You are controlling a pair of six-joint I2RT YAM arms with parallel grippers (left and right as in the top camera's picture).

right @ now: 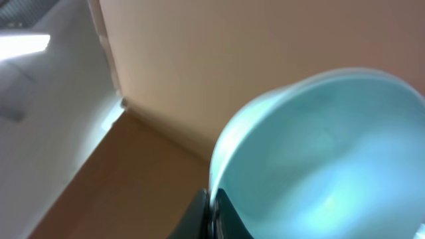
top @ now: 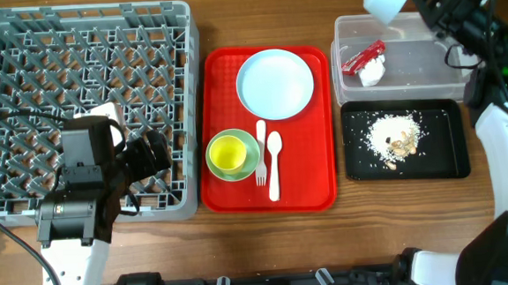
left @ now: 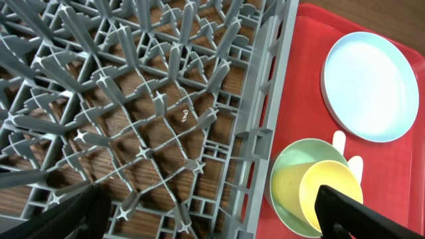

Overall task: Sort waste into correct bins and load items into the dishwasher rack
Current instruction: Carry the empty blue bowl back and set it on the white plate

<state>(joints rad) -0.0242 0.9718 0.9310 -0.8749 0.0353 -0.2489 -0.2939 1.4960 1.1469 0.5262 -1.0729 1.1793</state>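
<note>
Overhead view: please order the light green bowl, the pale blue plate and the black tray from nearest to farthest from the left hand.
1. Light green bowl, at the red tray's near left corner, just right of the left hand.
2. Pale blue plate, at the red tray's far end.
3. Black tray, past the red tray, at the right.

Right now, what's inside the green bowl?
The yellow cup sits inside the green bowl and fills most of it. Only the bowl's rim shows around the cup. The cup covers the bowl's bottom, so anything under it cannot be seen.
</note>
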